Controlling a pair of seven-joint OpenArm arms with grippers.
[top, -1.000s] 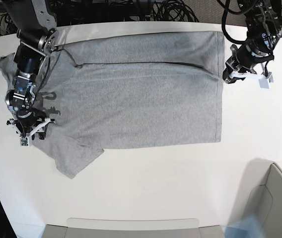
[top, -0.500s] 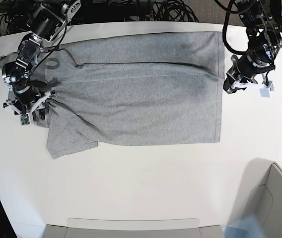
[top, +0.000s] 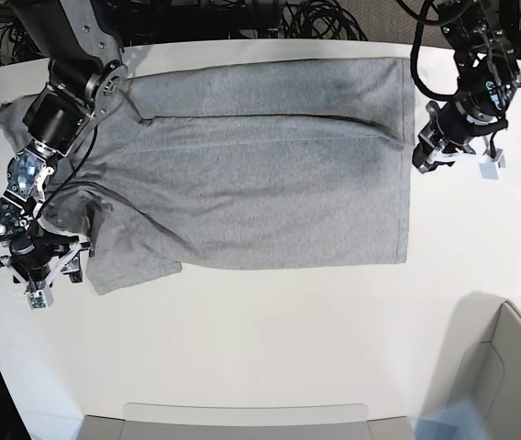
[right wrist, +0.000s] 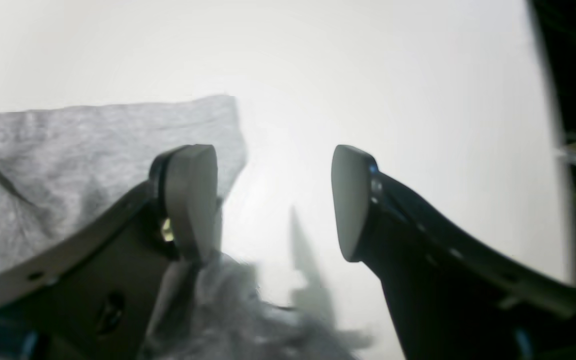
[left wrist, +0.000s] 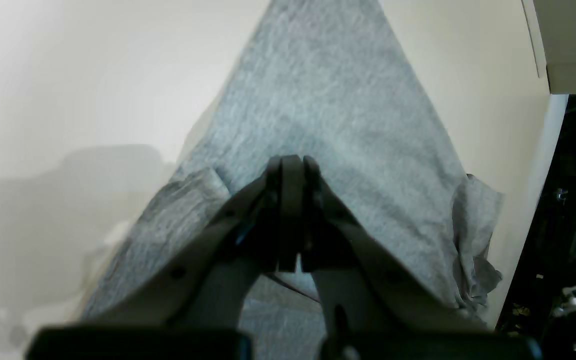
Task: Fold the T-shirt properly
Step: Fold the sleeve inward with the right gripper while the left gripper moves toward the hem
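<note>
The heather-grey T-shirt (top: 260,165) lies flat on the white table, plain side up, collar end to the left. Its near sleeve (top: 127,266) is tucked in against the body. My right gripper (top: 33,275) is open at the table's left, just off that sleeve. In the right wrist view one finger (right wrist: 188,200) rests over the cloth (right wrist: 93,150), and the gripper (right wrist: 273,200) holds nothing. My left gripper (top: 423,158) is at the shirt's right hem. In the left wrist view it (left wrist: 290,167) is shut, with the cloth (left wrist: 328,100) lying flat below the tips.
A grey bin (top: 508,367) stands at the front right corner. A flat grey tray edge (top: 242,417) runs along the front. Cables lie behind the table's back edge (top: 270,27). Bare white table surrounds the shirt in front and to the right.
My right gripper has moved toward the table's front along the shirt's left side. The near sleeve, spread outward a second ago, now lies tucked in. My left arm has barely moved.
</note>
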